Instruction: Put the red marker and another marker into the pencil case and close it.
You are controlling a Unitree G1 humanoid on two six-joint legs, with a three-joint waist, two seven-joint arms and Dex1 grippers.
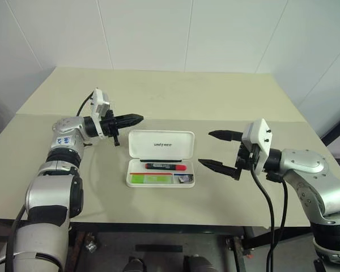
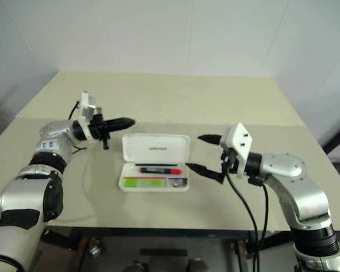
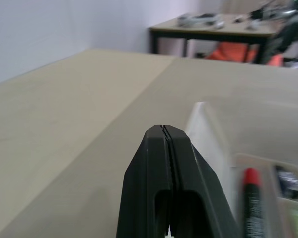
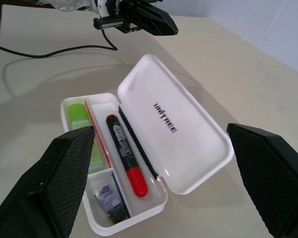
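Left wrist view cuts off the red marker (image 3: pixel 252 198) beside its pincer (image 3: pixel 165 130).

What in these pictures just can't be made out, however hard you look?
- Small dark things in the pencil case's corner compartment: too small to name in any view.
- Light-green highlighter: partly hidden behind the right gripper's finger, right wrist view.
- Red marker: blurred, cut off by the edge, left wrist view.

Silver arms, white wrist housings, black cables, black-fingered left end effector (image 1: pixel 137 119).
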